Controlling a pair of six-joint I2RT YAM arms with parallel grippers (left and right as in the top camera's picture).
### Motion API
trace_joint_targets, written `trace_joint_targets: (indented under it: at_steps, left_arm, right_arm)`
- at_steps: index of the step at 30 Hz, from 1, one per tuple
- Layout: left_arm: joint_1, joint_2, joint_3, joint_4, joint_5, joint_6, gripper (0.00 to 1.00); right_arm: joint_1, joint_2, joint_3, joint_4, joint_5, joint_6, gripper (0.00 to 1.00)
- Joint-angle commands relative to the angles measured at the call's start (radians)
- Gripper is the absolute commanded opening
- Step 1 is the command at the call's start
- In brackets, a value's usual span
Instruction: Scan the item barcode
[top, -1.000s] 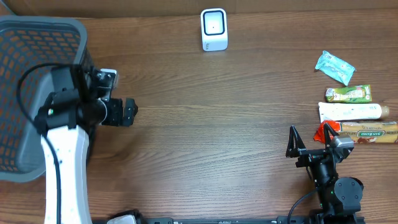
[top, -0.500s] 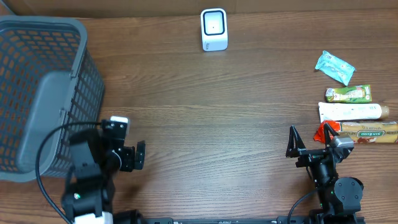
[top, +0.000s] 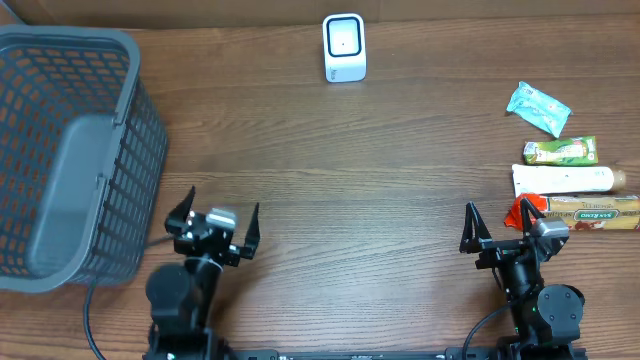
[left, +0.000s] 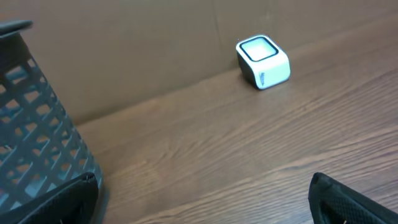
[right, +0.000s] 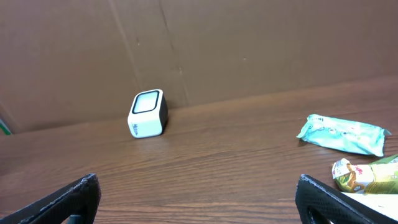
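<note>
wood-grain bench (top: 380, 200), cardboard wall (right: 249, 43) behind. left pincer (top: 218, 214) and right pincer (top: 498, 222) both stand apart; scanner (top: 344, 46) well ahead, between them.

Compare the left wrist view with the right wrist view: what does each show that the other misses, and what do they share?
Only the left wrist view shows the grey mesh basket, at its left edge. Only the right wrist view shows the teal packet and part of a green packet. Both show the white scanner on the wooden table by the cardboard wall.
</note>
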Motion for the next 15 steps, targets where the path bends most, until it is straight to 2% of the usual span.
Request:
trace_joint_targets:
  at_steps: [1, 8, 12, 15]
  left_arm:
    - [-0.006, -0.103, -0.095, 0.03, -0.008, 0.016, 1.0]
    - [-0.006, -0.214, -0.146, -0.013, -0.07, 0.016, 1.0]
    - [-0.006, -0.303, -0.146, -0.082, -0.072, 0.015, 1.0]
    - [-0.007, -0.313, -0.146, -0.076, -0.068, 0.015, 0.99]
  right_arm:
    - [0.008, -0.008, -0.01, 0.003, -0.005, -0.002, 1.0]
    - [0.008, -0.008, -0.01, 0.003, -0.005, -0.002, 1.0]
    - [0.008, -0.008, -0.01, 0.003, -0.005, -0.002, 1.0]
    - [0.008, -0.008, -0.011, 0.003, -0.005, -0.002, 1.0]
